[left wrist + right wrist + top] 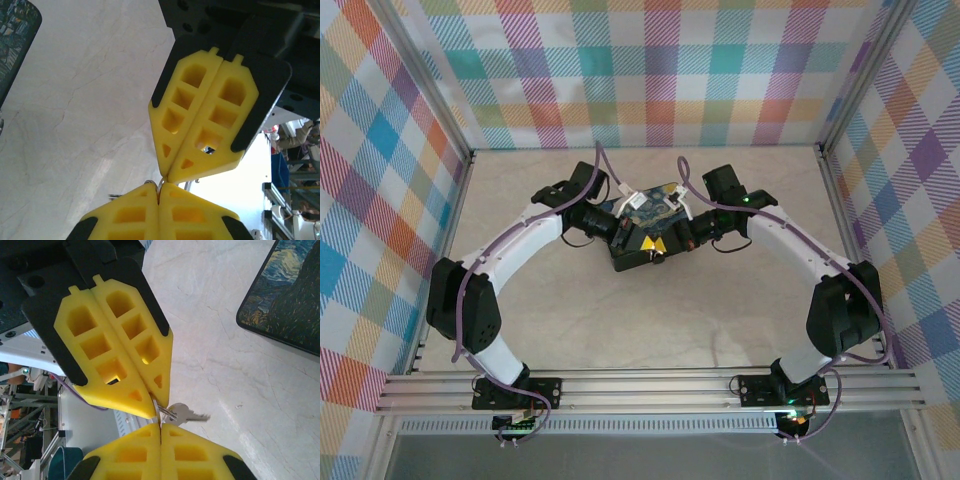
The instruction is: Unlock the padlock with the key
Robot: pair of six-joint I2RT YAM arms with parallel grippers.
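Your two arms reach in from the near edge and meet around the middle of the counter (720,320), a little toward the far edge. They meet over the near side of the black box (650,205) with the blue-and-yellow painted lid.

Left gripper (159,191): clenched, with its yellow pads pressed flat together and no gap along the seam. Right gripper (160,429): also clenched, pads closed the same way. The two point at each other nearly tip to tip, almost touching.

The key (189,414) shows in your right wrist view as a small silvery piece. It sticks out sideways just beside the spot where the two tips meet, with its toothed end pointing away from the pads and the marbled counter showing beneath it. A thin silvery loop of wire crosses just in front of its head and runs up to the left gripper's tip. From your left wrist view, only a thin metal sliver shows at the same junction.

You cannot tell from these views which gripper has the metal pinched (the pads cover the contact point). The padlock body cannot be made out; if it sits between the pads, they hide it.

A corner of the box is near the grippers in both wrist views, and neither gripper touches it there.
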